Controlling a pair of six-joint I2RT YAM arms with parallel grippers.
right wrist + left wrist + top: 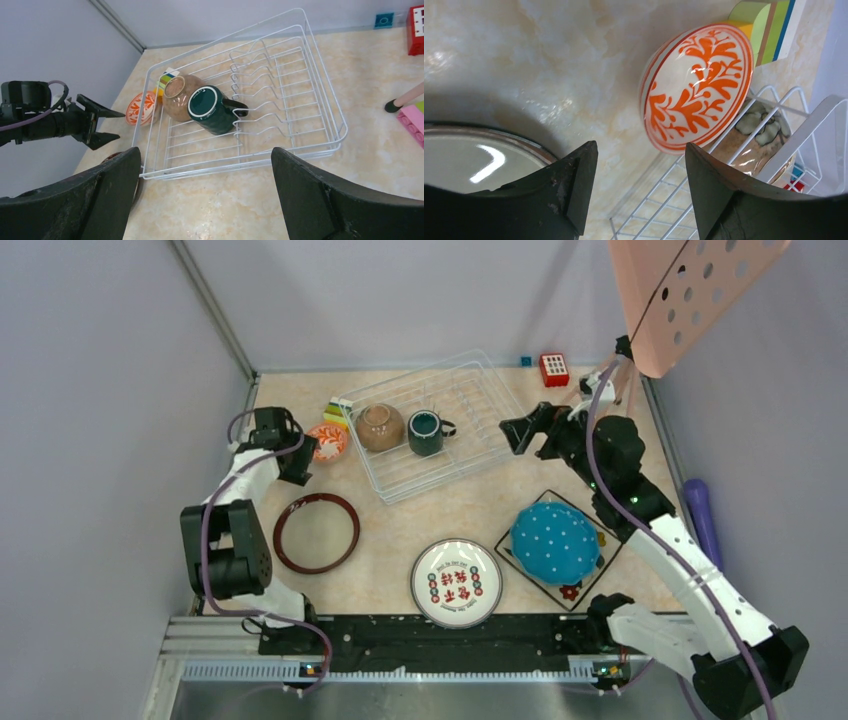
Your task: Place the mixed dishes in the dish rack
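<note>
Top view: bright, even, diffuse light from above. Shadows on the desk [400,525] are soft and short. Mild sheen on the white plate with red characters [456,583].

Left wrist view: hard white glare streak on the pale red-rimmed round plate [479,160], lower left, with a broad soft shadow on the desk above it. The small orange-and-white patterned bowl [696,90] is glossy and sharp.

The left claw [640,150] and right claw [205,150] read near-black, underexposed and slightly soft along the bottom of their frames.

small orange-and-white ceramic bowl [696,95]: leafy orange sprigs on white | round brown glazed bowl [379,427]: speckled | dark green ceramic mug [425,433] (teal within) | white wire dish rack [470,390]: plain | blue round plate [555,542]: white dots | black-rimmed pale square plate [575,590]: small red motif | white round plate [456,583]: red characters | pale round plate [352,523]: dark red rim | beige tabletop [440,510]: marbled
</note>
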